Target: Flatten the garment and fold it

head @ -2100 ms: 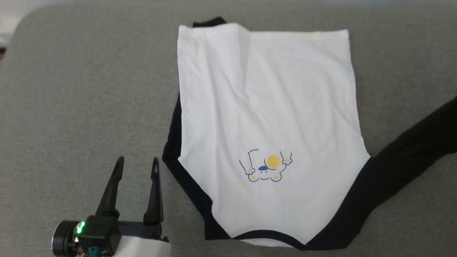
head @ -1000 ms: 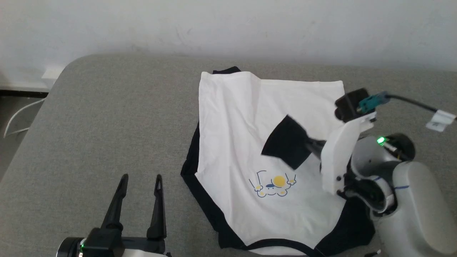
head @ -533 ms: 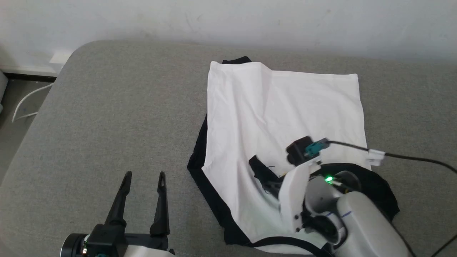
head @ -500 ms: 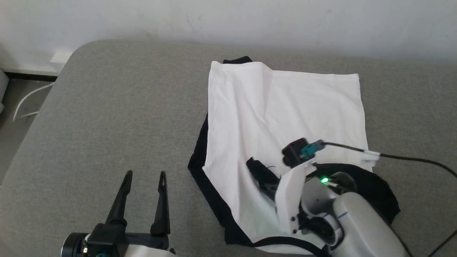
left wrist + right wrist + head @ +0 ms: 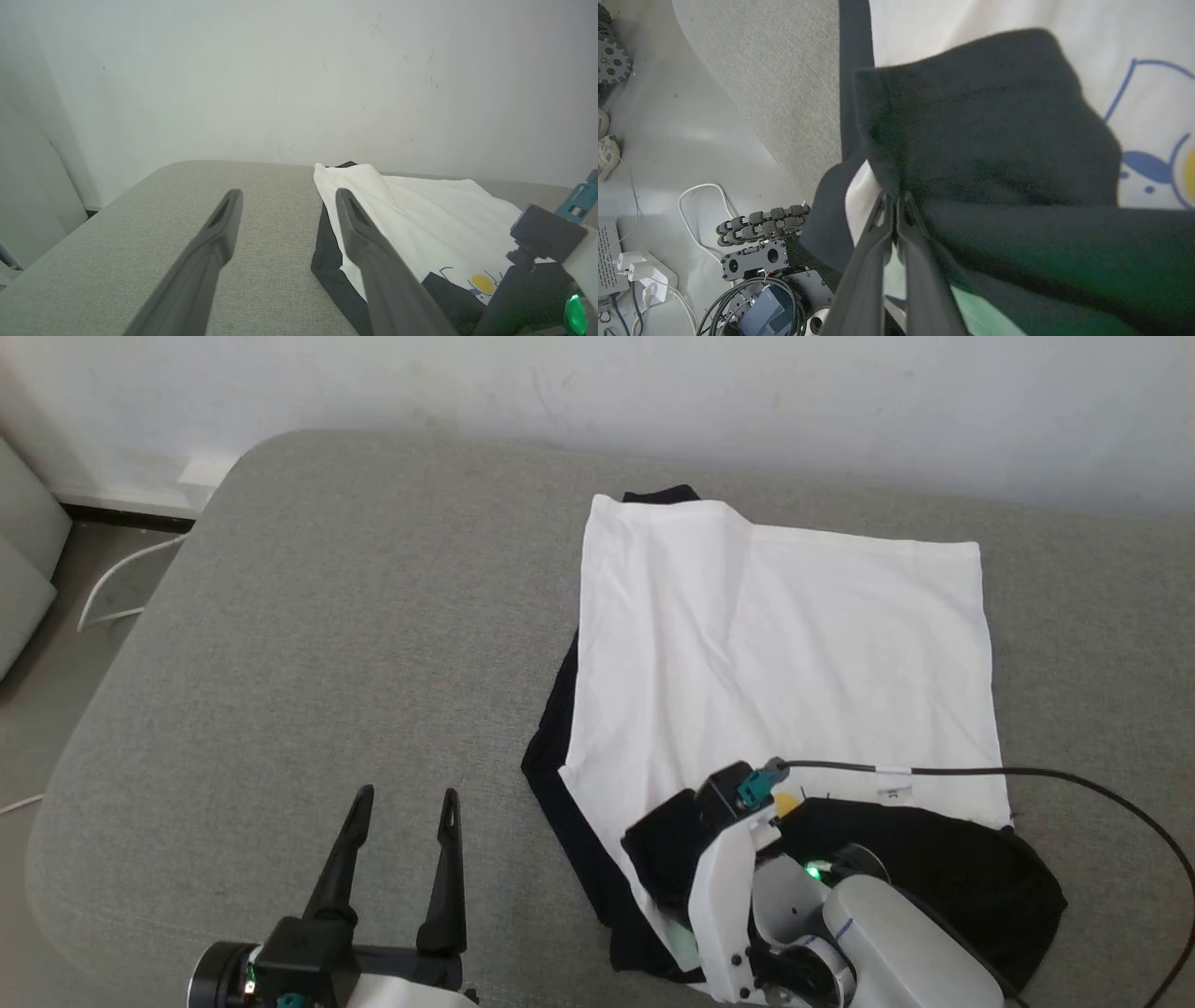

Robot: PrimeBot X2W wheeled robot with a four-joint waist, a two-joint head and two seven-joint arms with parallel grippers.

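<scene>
Head view, grey cushioned surface (image 5: pixel 327 616), white wall (image 5: pixel 653 383), left jaws apart, empty, right jaws clamped on garment (image 5: pixel 775 644)

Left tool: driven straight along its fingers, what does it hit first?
Probably bare grey cushion ahead of the left tool, else the wall; the garment lies right of that line. Height unclear.
</scene>
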